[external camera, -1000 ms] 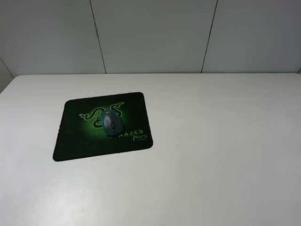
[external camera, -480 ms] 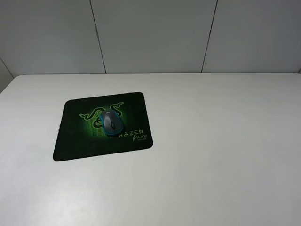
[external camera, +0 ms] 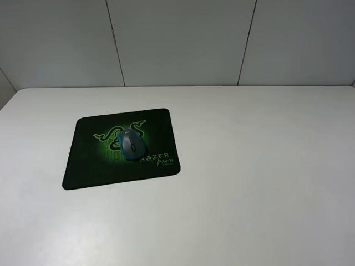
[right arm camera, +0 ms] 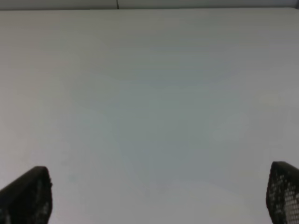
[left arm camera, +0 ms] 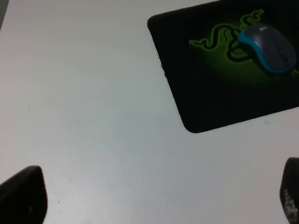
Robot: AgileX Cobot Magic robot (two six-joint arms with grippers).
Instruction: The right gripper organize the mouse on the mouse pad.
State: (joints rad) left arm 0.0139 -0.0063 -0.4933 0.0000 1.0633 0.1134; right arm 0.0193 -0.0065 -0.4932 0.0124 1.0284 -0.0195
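Surface: plain white table (external camera: 249, 183) with grey wall panels behind, nothing much else around.
Mouse pad: black mouse pad (external camera: 100, 166) on the left part of the table, lying flat.
Mouse: the mouse (external camera: 131, 143) already sits on the pad, right over the green snake logo (external camera: 108, 136), roughly mid-pad.
Change: honestly nothing, same as a second ago, mouse and pad haven't budged. Looks to me like the job's basically done.
Right gripper: right gripper (right arm camera: 154, 196) spread wide, holding nothing, bare table under it.
Left gripper: left gripper (left arm camera: 154, 196) also wide open, empty, near the pad's corner.
Writing: green "RAZER" (external camera: 155, 157) readable; the smaller line under it is too tiny.
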